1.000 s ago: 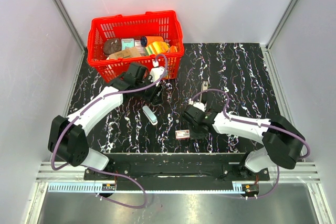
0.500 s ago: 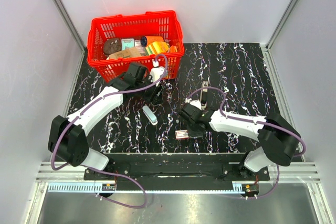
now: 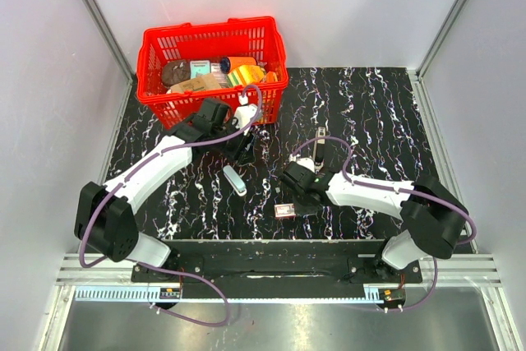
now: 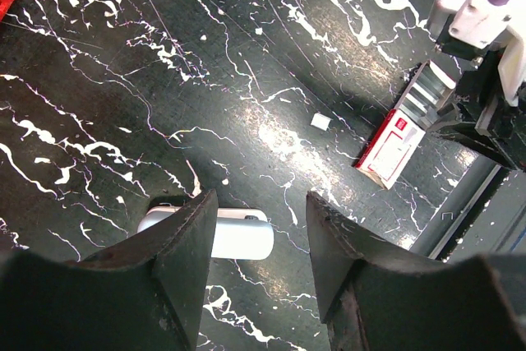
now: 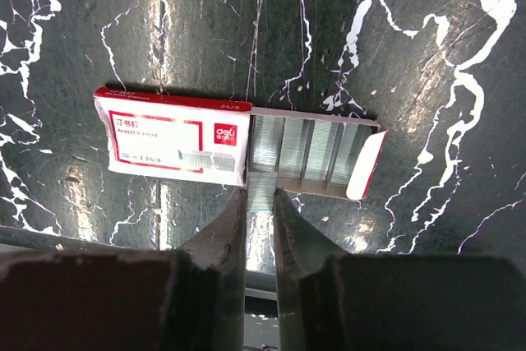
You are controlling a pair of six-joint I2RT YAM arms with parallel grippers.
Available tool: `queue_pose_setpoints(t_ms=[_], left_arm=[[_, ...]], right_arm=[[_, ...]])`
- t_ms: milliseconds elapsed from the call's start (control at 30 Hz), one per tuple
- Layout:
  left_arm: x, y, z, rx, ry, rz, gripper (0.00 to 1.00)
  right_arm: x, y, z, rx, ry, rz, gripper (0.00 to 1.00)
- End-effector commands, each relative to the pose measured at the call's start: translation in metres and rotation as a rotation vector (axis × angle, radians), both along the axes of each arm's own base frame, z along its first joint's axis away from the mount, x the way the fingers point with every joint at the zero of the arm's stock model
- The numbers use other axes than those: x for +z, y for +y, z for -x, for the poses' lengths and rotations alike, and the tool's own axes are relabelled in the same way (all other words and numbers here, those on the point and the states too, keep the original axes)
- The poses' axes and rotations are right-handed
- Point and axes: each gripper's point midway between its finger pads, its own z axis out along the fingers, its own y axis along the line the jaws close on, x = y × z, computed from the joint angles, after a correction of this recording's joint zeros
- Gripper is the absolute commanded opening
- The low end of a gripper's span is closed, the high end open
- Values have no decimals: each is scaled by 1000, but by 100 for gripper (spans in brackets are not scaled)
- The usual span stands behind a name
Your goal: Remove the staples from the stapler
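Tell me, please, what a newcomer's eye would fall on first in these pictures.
The red basket, partly filled at the far left, stands out most. Next comes the open red-and-white staple box in the near middle, where the right claw pinches a silvery staple strip at its open end. The left claw hangs open above a pale oblong.

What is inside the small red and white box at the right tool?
Its inner tray is slid out and holds silvery staple strips side by side. The right tool grips one strip at the near edge. Whatever lies under the red-and-white sleeve is covered.
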Motion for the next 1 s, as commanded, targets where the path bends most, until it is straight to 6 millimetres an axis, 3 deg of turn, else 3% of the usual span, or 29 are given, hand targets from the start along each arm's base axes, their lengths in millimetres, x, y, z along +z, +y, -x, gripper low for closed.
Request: queue_pose_setpoints(t_ms=[0, 967], left_arm=[[15, -1, 1, -14, -54, 20, 51], [17, -2, 2, -23, -59, 25, 51]], right_arm=[[7, 1, -14, -9, -42, 10, 6], [2, 4, -24, -4, -38, -9, 8]])
